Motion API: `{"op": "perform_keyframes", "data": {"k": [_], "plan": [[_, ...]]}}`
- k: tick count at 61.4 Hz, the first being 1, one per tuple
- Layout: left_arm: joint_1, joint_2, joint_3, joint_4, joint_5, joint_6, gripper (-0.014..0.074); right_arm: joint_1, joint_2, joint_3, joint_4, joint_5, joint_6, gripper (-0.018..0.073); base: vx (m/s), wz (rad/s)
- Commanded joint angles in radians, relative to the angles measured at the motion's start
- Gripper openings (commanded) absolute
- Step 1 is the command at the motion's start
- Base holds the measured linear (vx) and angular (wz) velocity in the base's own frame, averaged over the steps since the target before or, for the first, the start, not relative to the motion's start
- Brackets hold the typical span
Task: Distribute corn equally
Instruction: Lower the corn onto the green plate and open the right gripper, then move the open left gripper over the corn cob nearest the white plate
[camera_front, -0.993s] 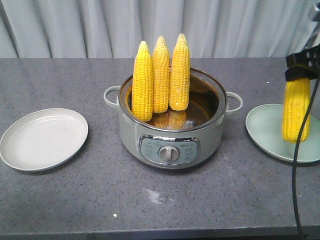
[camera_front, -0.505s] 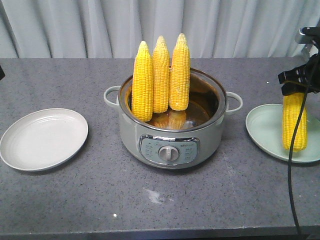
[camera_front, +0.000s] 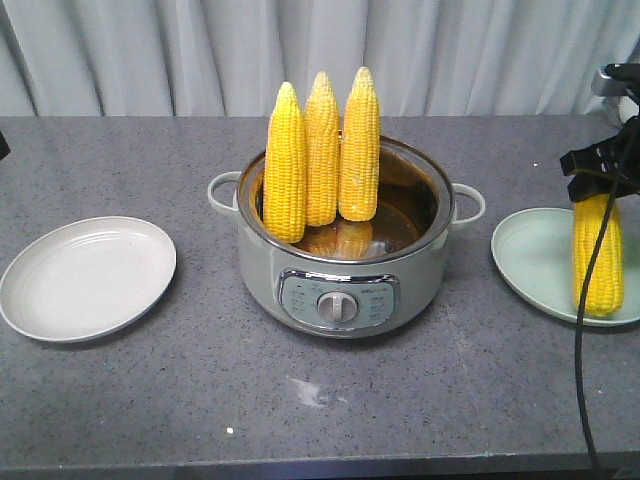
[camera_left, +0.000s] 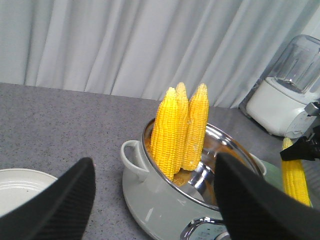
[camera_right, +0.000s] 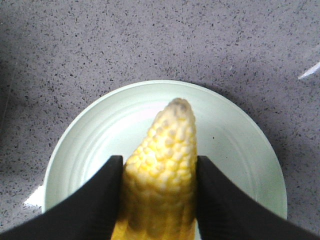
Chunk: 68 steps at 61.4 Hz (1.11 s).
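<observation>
White plate (camera_front: 88, 277) at left; left gripper (camera_left: 155, 192) spread wide, grasping nothing. Three cobs (camera_front: 322, 150) stand tips-up in the centre pot (camera_front: 345, 270). At right, right gripper (camera_front: 598, 175) clamps a fourth cob (camera_front: 603, 260) upright, lower end at the green plate (camera_front: 535, 262) (contact unclear).

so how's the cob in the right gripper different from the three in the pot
The held cob is clamped by the right gripper over the pale green plate; the three pot cobs stand free, leaning together in the pot. The held cob points its tapered tip up, as do the three pot cobs. All are bright yellow, husked and whole.
</observation>
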<state>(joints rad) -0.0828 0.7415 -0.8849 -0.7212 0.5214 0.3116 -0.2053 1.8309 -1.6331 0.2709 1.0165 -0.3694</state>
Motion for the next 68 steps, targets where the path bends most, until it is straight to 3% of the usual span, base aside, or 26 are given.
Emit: {"op": "perform_keyframes", "data": {"k": [1, 9, 19, 26, 31, 46, 60, 68], "plan": [[-0.002, -0.001, -0.026, -0.028, -0.053, 0.003, 0.0491, -0.006, -0.045, -0.03, 0.003, -0.029, -0.002, 0.0405, 0.0, 0.0], [-0.002, -0.001, -0.026, -0.028, -0.053, 0.003, 0.0491, -0.006, -0.045, -0.03, 0.003, -0.029, 0.002, 0.0464, 0.0, 0.0], [-0.002, -0.001, -0.027, -0.043, -0.058, 0.003, 0.0491, -0.006, -0.066, -0.03, 0.044, -0.009, 0.0, 0.0463, 0.0, 0.0], [-0.002, 0.021, -0.048, -0.09, -0.063, 0.005, 0.0491, -0.006, -0.126, -0.03, 0.124, -0.01, -0.011, 0.0425, 0.0, 0.0], [-0.002, 0.054, -0.08, -0.111, -0.052, 0.017, 0.0491, -0.006, -0.194, -0.03, 0.181, -0.011, -0.054, 0.0347, 0.0, 0.0], [-0.002, 0.217, -0.223, -0.233, -0.032, 0.19, 0.0491, -0.006, -0.463, -0.03, 0.233, 0.007, -0.139, -0.0016, 0.0, 0.0], [-0.002, 0.491, -0.46, -0.382, 0.077, 0.397, 0.0491, -0.006, -0.684, -0.03, 0.228, 0.035, -0.137, -0.0008, 0.0, 0.0], [-0.002, 0.682, -0.648, -0.427, 0.143, 0.415, 0.0491, -0.006, -0.75, -0.03, 0.228, 0.057, -0.137, -0.0008, 0.0, 0.0]]}}
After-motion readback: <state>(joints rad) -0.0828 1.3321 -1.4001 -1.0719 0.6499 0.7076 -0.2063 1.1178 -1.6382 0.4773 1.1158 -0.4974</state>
